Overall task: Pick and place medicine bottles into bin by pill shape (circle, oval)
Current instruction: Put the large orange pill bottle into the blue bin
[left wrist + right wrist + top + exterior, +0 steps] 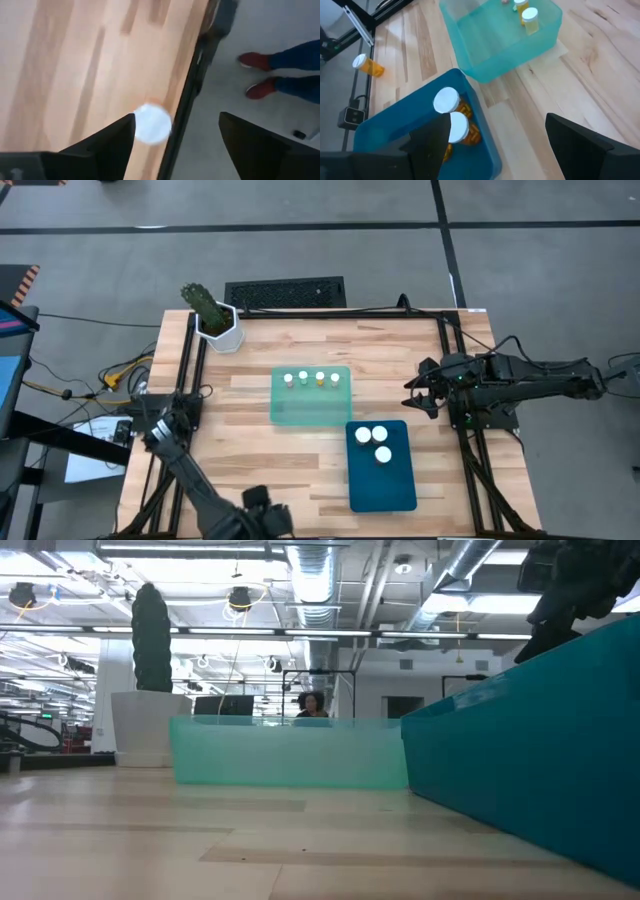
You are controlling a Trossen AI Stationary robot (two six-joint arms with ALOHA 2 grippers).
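Observation:
Four narrow white-capped bottles point(311, 378) stand in the pale green tray point(310, 412). Three wider ones point(372, 440) stand in the dark blue tray point(385, 485). One more orange bottle with a white cap point(367, 65) stands on the table by its near edge. My left gripper point(268, 515) hangs open above this bottle and hides it in the high view. In the left wrist view the bottle's cap point(152, 123) sits right beside one finger of the gripper point(177, 117). My right gripper point(418, 392) is open and empty at the table's right side, above the wood point(497, 120).
A white hexagonal pot with a green cactus point(215, 320) stands at the far left corner. The black table frame point(192, 100) runs along the near edge next to the loose bottle. A person's red shoes point(257, 75) show on the floor beyond it.

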